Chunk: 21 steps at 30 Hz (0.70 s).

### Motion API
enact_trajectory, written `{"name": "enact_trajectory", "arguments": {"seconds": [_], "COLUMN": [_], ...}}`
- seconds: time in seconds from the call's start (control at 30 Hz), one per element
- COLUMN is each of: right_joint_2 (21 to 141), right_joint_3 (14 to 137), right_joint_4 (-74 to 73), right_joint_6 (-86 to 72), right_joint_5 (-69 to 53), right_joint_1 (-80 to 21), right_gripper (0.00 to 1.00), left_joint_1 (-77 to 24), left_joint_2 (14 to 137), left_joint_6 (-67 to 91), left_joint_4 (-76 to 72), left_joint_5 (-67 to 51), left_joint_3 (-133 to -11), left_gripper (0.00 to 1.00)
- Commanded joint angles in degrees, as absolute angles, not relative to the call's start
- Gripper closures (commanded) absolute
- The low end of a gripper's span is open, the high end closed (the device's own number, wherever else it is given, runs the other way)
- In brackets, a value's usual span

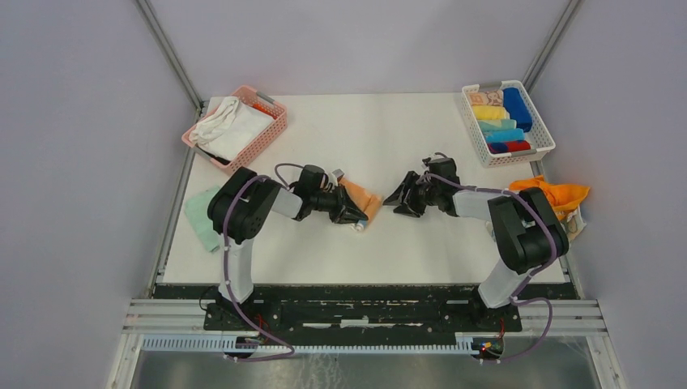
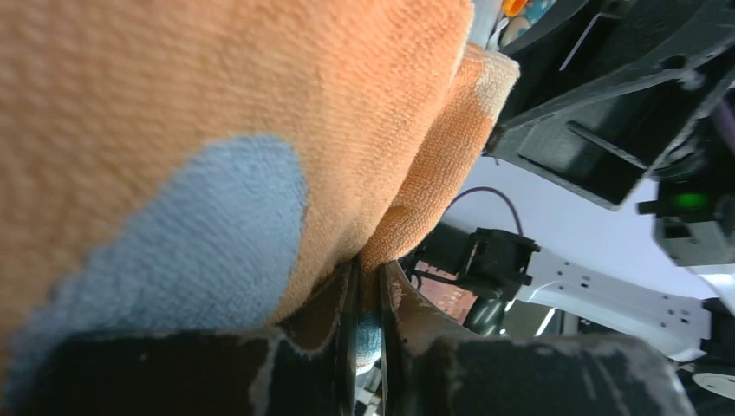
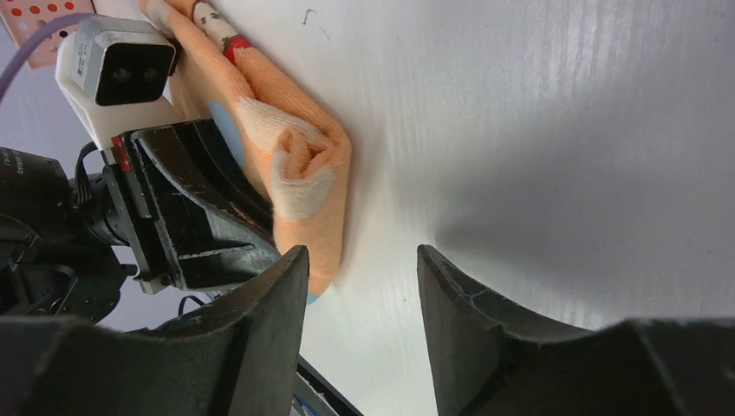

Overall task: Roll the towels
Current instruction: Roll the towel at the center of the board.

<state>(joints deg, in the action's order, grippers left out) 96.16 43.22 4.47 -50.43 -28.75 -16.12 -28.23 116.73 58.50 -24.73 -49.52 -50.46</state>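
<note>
A peach patterned towel (image 1: 362,198), rolled up with pale blue patches, lies mid-table. My left gripper (image 1: 350,212) is shut on its edge. In the left wrist view the towel (image 2: 217,104) fills the left half of the frame and a fold is pinched between the nearly closed fingers of that gripper (image 2: 368,282). My right gripper (image 1: 403,203) stands open just right of the roll, with nothing in it. In the right wrist view its fingertips (image 3: 360,260) frame bare table beside the roll's spiral end (image 3: 303,165). An orange towel (image 1: 559,196) lies at the right edge and a mint green towel (image 1: 198,215) at the left.
A pink mesh basket (image 1: 271,134) holding a white cloth stands back left. A white basket (image 1: 539,134) with several rolled towels stands back right. A patterned cloth (image 1: 576,224) peeks from under the orange towel. The left arm's wrist (image 3: 186,225) sits close beside the roll.
</note>
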Motion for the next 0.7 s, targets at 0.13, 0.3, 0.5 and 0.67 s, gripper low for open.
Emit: {"name": "enact_trajectory", "arguments": {"seconds": [0.13,0.3,0.5,0.67], "right_joint_2": [101.38,103.66,106.42,109.33], "right_joint_3": [43.01,44.59,46.79,49.01], "right_joint_4": [20.47,22.88,21.04,19.86], "right_joint_6": [-55.79,-56.72,-56.92,-56.51], "right_joint_5": [-30.92,-31.32,-29.49,-28.72], "right_joint_1": [-18.21,-19.19,-19.69,-20.42], "right_gripper": [0.43,0.43,0.47,0.49], "left_joint_1": [-26.15,-26.00,-25.93,-25.93], "left_joint_2": [119.36,120.01,120.32,120.15], "left_joint_6": [74.05,73.61,72.85,68.95], "left_joint_4": [-39.40,-38.49,-37.11,-32.21], "left_joint_5": [-51.52,-51.18,-50.45,-49.39], "left_joint_3": [-46.58,-46.42,-46.21,-47.03], "left_gripper": [0.88,0.88,0.87,0.87]}}
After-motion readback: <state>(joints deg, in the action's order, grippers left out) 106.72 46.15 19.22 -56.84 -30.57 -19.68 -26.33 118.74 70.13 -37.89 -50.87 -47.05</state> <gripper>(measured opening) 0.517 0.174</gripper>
